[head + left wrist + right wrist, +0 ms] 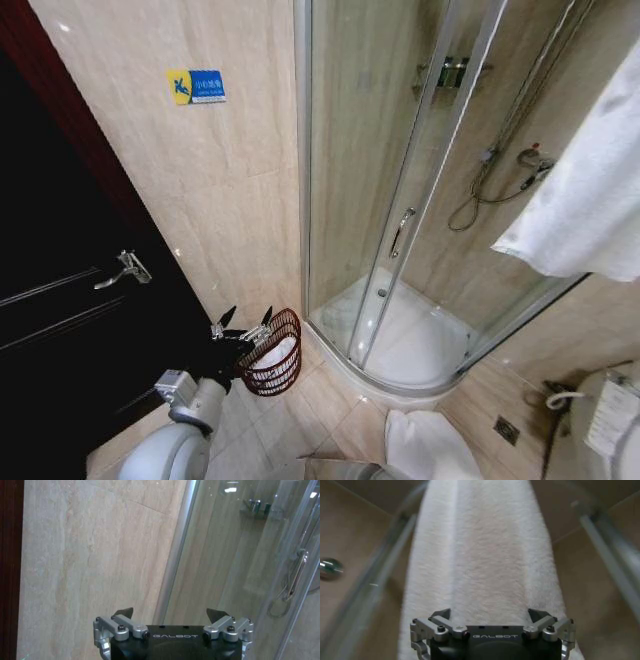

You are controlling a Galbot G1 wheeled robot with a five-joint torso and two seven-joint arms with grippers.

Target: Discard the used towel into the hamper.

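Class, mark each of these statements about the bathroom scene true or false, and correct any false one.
1. The hamper stands on the floor beside the shower enclosure. True.
2. The hamper is empty. False: something white lies inside it.
3. The left gripper has its fingers spread open. True.
4. The right gripper points at a dark door. False: it faces a hanging white towel.
5. A white cloth lies on the floor by the shower base. True.

Tile floor (300, 415): hamper (274, 352), towel (432, 446).
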